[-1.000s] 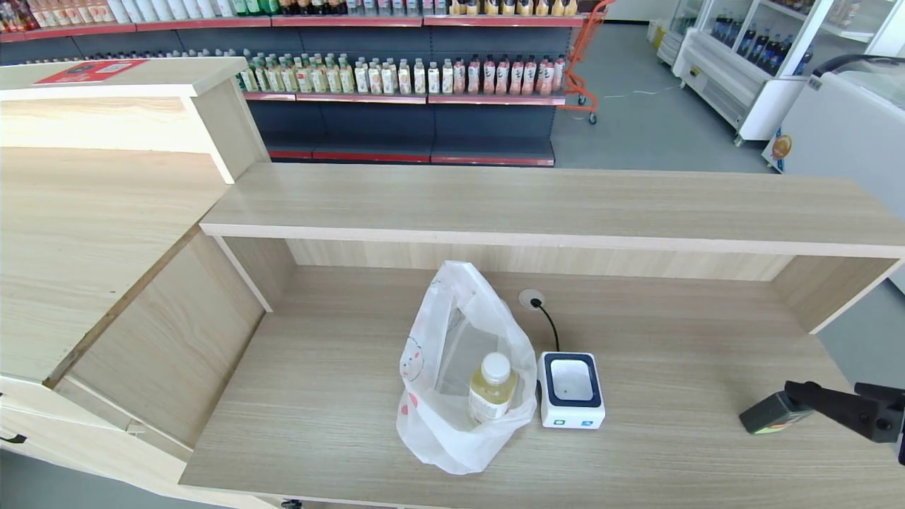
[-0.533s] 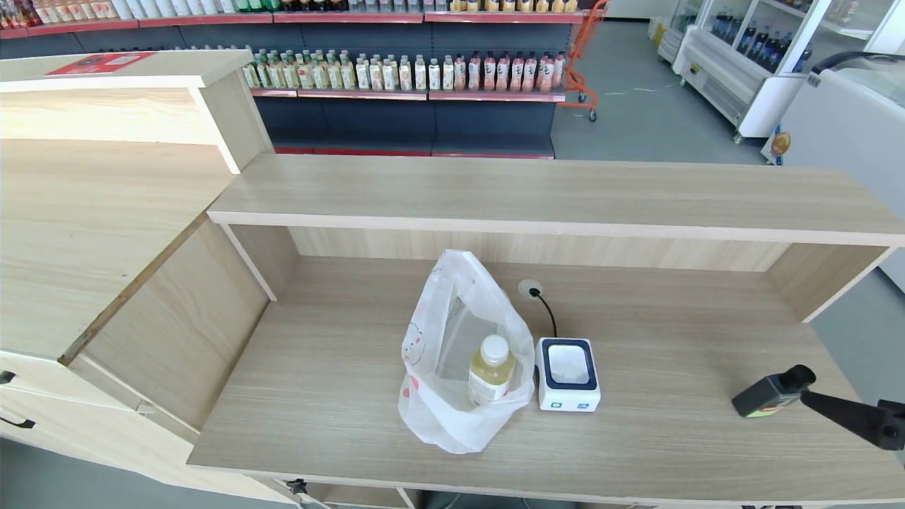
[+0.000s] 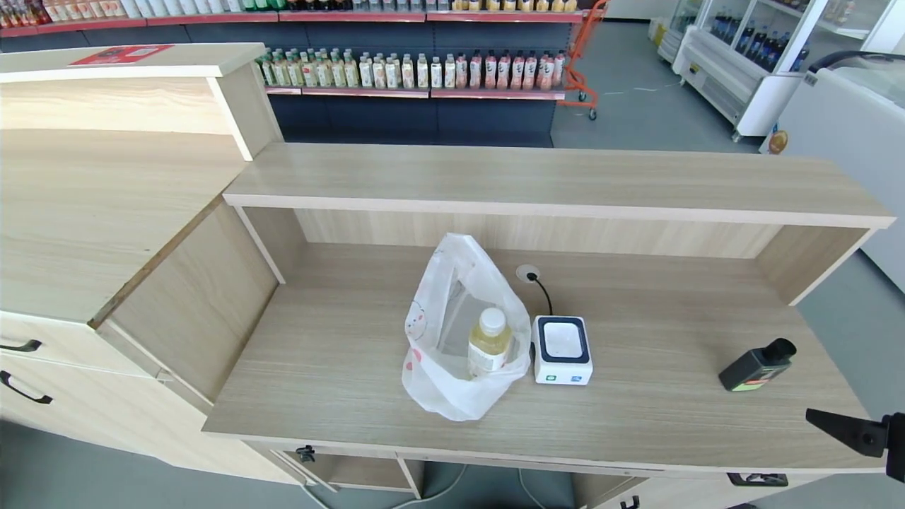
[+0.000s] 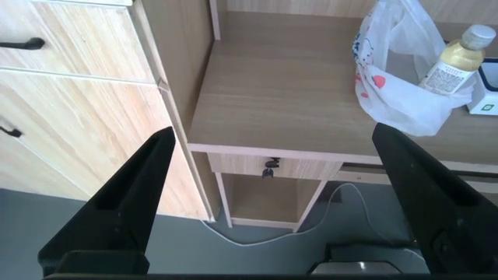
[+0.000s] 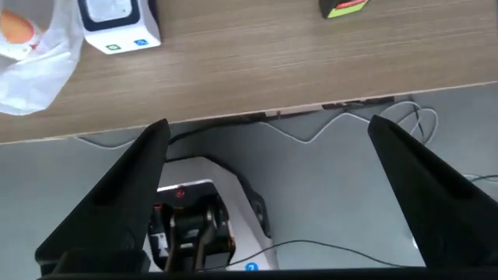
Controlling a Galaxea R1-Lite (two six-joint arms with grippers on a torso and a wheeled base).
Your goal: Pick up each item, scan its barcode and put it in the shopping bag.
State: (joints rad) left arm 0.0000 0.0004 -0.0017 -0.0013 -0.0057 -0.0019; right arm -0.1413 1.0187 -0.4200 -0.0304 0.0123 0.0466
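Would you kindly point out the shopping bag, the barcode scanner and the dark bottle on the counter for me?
shopping bag point(image 3: 431, 385), head view, on its white front wall.
barcode scanner point(image 3: 563, 341), head view, on its top window.
dark bottle point(image 3: 749, 369), head view, on its body.

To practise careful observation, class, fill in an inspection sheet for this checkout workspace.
Surface: light wooden counter with a raised back ledge.
Job's things: juice bottle upright inside the white shopping bag; scanner beside the bag; dark bottle standing apart at the right.
Clutter: red sign on the raised counter at the left.
Grippers: left gripper and right gripper open, empty, in front of the counter.
Cables: black cable from scanner to a counter hole.
Surroundings: drink shelves, fridges behind.
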